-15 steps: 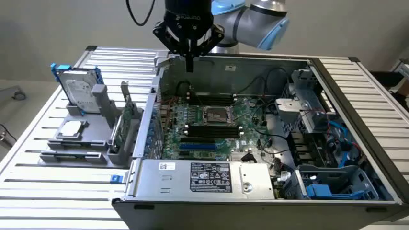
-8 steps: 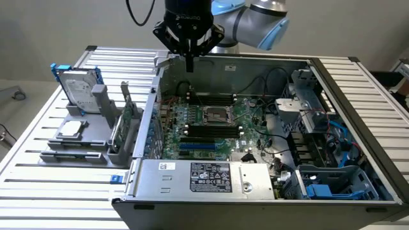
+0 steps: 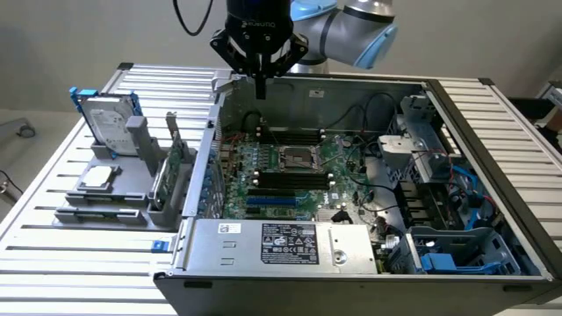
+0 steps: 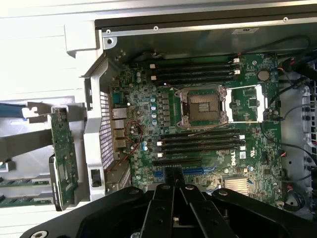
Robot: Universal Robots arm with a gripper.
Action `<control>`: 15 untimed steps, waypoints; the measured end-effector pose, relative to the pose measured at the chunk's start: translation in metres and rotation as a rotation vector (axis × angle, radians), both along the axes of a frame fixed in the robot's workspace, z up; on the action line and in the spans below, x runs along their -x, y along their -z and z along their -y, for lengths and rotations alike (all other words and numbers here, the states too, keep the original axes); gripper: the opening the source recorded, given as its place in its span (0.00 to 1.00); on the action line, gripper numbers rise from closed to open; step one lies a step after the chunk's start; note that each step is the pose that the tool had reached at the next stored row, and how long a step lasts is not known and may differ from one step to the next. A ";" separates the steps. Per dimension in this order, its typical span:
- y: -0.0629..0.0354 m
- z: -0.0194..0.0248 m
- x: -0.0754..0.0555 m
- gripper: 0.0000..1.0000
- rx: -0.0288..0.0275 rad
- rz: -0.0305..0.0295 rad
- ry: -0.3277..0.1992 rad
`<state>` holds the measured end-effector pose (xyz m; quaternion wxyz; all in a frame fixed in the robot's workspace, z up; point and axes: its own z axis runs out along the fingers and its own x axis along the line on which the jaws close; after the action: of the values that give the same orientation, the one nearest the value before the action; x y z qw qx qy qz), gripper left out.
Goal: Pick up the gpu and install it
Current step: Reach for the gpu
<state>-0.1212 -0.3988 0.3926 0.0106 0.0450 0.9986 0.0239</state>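
Shut on nothing above the motherboard (image 4: 250,101), my gripper (image 4: 173,171) hangs with the gpu (image 4: 63,148) well off beside the fingers (image 4: 162,201), upright in its rack (image 3: 104,197) outside the case (image 4: 94,129), a light, stiff, fragile card best pinched, I judge, by its top edge.

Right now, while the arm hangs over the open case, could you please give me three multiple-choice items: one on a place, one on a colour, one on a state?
1. Where is the gpu?
A. in the holder beside the case
B. in a person's hand
C. on the floor

2. What colour is the frame of the drive?
A. red
B. blue
C. yellow

3. How is the end effector?
A. open
B. shut on the gpu
C. shut, empty

Answers: 1 A, it stands upright in the grey holder; 2 B, blue shows around the drive; 3 C, it is closed above the case with nothing in it.
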 end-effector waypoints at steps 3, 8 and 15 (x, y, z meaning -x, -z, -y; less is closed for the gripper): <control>0.0000 0.0000 0.000 0.11 0.0000 -0.0001 0.000; 0.0000 -0.0016 0.008 0.11 -0.0005 -0.0011 0.001; 0.0000 -0.0116 0.036 0.11 -0.0007 -0.0021 0.000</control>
<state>-0.1571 -0.3872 0.3926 0.0095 0.0452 0.9986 0.0242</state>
